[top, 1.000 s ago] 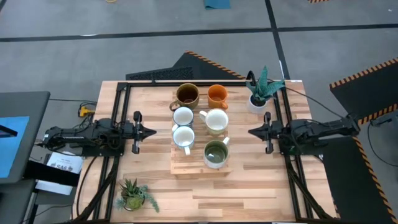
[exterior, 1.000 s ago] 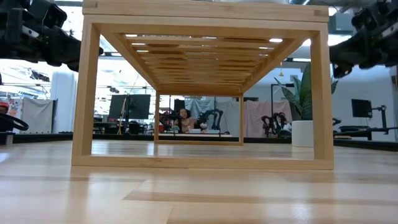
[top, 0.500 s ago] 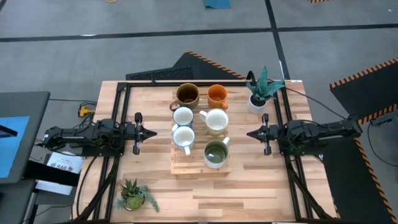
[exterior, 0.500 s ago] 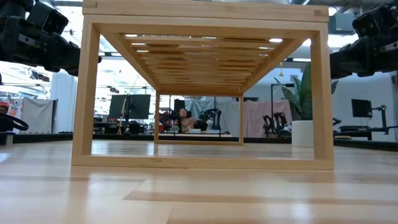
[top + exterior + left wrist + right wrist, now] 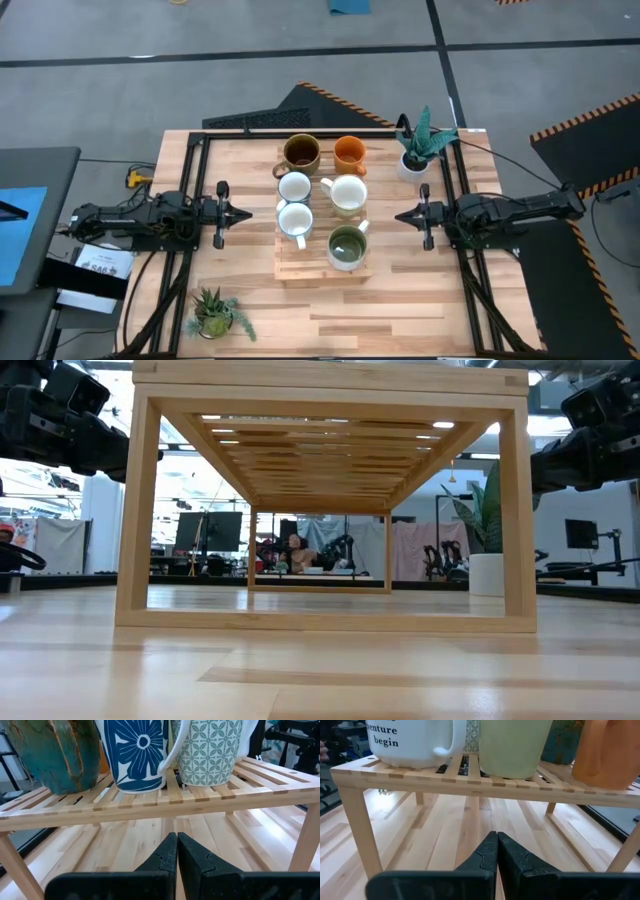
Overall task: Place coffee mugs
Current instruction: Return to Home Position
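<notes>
Six mugs stand upright on a slatted wooden rack (image 5: 300, 272) mid-table: brown (image 5: 301, 152), orange (image 5: 350, 153), two white (image 5: 294, 187) (image 5: 295, 220), cream (image 5: 348, 194) and olive green (image 5: 347, 247). My left gripper (image 5: 247, 212) hovers shut just left of the rack, below its shelf. Its wrist view shows the shut fingers (image 5: 176, 851) facing the shelf edge, with a blue-flowered mug (image 5: 137, 752) above. My right gripper (image 5: 398, 215) hovers shut just right of the rack. Its shut fingers (image 5: 496, 847) point under the shelf that carries the cream mug (image 5: 515, 747).
A tall plant in a white pot (image 5: 417, 152) stands at the far right, close to my right arm. A small succulent (image 5: 213, 315) sits near the table's near left corner. Bare wood lies in front of the rack. The low view looks through the rack's frame (image 5: 330, 510).
My right gripper has crept a little toward the table's left, closer to the rack, with its fingers still shut. The mugs and the rack have stayed where they were.
</notes>
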Robot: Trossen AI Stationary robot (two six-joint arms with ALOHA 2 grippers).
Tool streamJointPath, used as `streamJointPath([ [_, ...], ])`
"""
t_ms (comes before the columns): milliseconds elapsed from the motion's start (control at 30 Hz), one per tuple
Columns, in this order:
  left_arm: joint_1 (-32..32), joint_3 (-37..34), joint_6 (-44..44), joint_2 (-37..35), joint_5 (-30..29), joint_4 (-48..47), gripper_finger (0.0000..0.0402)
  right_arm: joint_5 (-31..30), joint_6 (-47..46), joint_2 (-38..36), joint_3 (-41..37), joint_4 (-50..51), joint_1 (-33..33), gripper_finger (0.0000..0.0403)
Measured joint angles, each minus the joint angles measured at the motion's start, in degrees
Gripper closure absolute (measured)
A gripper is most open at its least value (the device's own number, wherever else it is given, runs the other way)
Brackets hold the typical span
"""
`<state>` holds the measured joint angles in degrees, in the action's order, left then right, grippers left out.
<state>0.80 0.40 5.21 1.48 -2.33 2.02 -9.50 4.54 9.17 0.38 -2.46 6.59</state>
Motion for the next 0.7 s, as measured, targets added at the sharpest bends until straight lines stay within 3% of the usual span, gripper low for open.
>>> streamJointPath([
  [400,-0.02,-0.02,0.52,0.00,0.00,0.00,0.0401,-1.05,-3.70,-0.31,-0.02,-0.08,0.00,0.0377],
  [700,-0.02,-0.02,-0.13,0.00,0.02,0.00,0.0402,0.38,-1.24,-0.28,-0.04,0.09,0.00,0.0376],
])
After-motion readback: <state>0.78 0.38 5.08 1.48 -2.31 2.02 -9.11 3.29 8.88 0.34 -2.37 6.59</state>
